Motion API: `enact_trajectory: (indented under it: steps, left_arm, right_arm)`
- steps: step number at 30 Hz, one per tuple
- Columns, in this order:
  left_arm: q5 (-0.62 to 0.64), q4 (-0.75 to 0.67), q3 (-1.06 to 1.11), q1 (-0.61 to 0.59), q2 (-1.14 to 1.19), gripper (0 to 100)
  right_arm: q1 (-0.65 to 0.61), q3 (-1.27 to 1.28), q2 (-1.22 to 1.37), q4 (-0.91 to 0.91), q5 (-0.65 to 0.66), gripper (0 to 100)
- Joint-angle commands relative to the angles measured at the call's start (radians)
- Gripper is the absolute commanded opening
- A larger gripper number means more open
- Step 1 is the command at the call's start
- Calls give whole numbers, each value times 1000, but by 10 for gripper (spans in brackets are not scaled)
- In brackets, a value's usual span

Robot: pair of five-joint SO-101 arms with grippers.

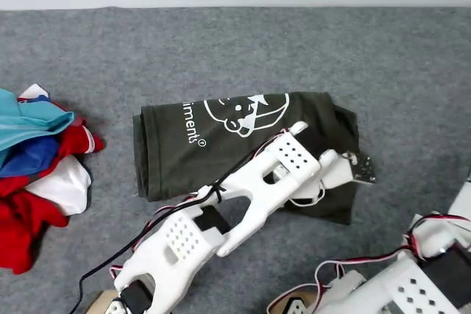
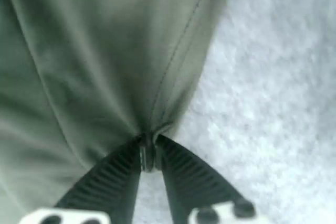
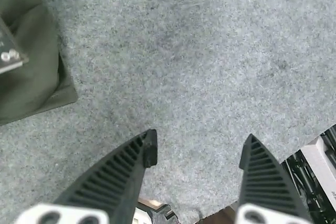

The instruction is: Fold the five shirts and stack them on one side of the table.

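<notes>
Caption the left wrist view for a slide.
Left tool shut on an edge of the dark green shirt, grey mat beside.

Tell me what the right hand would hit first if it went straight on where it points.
Probably the bare grey table cover: the open right hand points down at it, nothing between. The dark green shirt lies off to one side of that line, though depth is unclear.

The pile of bright shirts (image 1: 33,167) is cut off at the picture's side. The left arm (image 1: 235,189) covers part of the green shirt (image 1: 176,167), hiding its near edge.
</notes>
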Motion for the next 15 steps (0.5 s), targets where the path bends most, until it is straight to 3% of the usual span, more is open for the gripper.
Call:
enact_trajectory:
  steps: [1,7,15]
  left_arm:
    - [-12,15,28,2,-72,11]
    - [43,-15,10,12,-78,147]
    - [135,2,-225,11,-77,152]
  right_arm:
    - [8,-9,1,-4,11,263]
    - [8,-9,1,-4,11,263]
    - [10,-9,-1,5,11,263]
